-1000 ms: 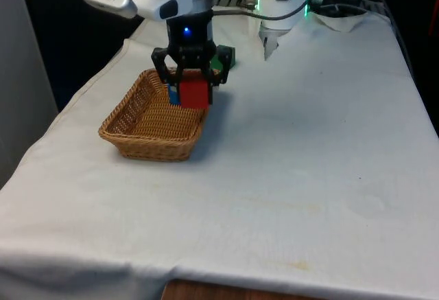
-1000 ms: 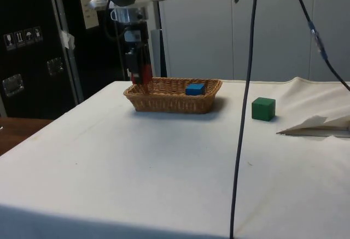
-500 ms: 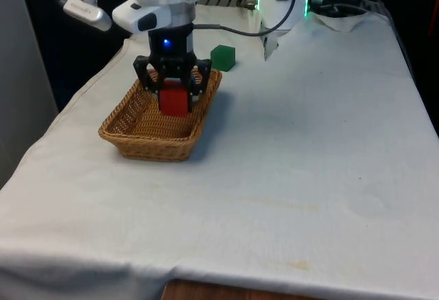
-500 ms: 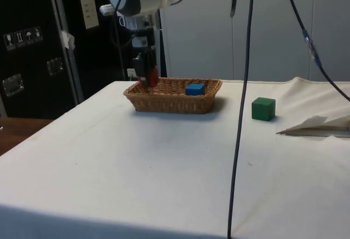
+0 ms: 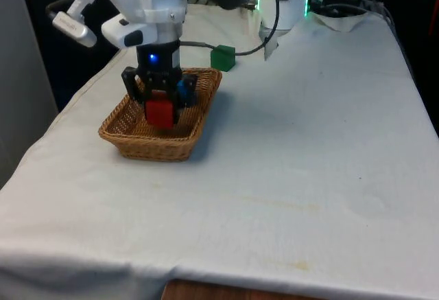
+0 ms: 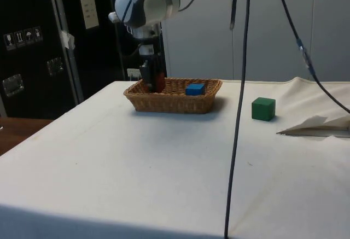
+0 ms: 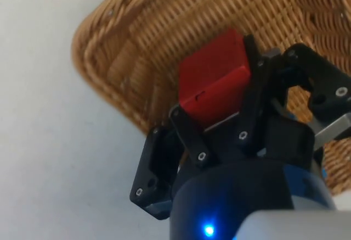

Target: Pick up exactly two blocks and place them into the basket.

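My gripper (image 5: 160, 105) is clamped on the red block (image 5: 159, 112), one finger (image 7: 185, 132) on each side face, spread just as wide as the block. I hold it over the inside of the wicker basket (image 5: 130, 143); whether it touches the weave below I cannot tell. From the side the red block (image 6: 159, 81) is mostly behind my fingers. A blue block (image 6: 194, 89) lies in the basket beside me. A green block (image 6: 263, 109) sits on the cloth beyond the basket.

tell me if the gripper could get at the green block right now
Probably not yet: the gripper is shut on the red block over the basket. The green block itself stands unobstructed on the cloth.
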Available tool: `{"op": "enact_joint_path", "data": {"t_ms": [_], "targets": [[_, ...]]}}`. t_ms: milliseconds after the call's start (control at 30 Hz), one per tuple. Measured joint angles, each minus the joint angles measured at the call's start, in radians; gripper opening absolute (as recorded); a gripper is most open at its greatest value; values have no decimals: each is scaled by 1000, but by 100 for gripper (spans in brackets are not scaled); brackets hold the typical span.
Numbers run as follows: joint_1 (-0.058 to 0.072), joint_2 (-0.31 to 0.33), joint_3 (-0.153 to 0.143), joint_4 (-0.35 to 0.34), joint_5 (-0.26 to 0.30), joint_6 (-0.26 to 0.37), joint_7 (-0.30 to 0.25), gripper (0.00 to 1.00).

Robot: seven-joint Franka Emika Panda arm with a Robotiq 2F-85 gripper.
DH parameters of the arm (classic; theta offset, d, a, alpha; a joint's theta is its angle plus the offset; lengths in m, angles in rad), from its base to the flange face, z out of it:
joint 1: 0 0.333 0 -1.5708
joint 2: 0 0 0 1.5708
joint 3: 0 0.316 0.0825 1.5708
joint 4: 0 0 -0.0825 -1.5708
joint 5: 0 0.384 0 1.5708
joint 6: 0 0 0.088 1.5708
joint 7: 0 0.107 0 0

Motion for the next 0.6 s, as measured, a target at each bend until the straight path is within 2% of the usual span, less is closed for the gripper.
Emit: {"op": "enact_joint_path", "data": {"t_ms": [200,367,400,433,467,533,567,600], "targets": [[-12,55,-4,16,60,18,-24,3],[-14,69,-11,23,79,18,-29,5],[-14,69,-11,23,81,18,-30,11],[-15,69,-12,23,82,18,-31,24],[-17,69,-12,23,83,17,-31,44],[-17,69,-12,23,83,17,-31,63],[-18,69,-12,23,84,17,-31,63],[-18,69,-12,23,84,17,-31,73]]}}
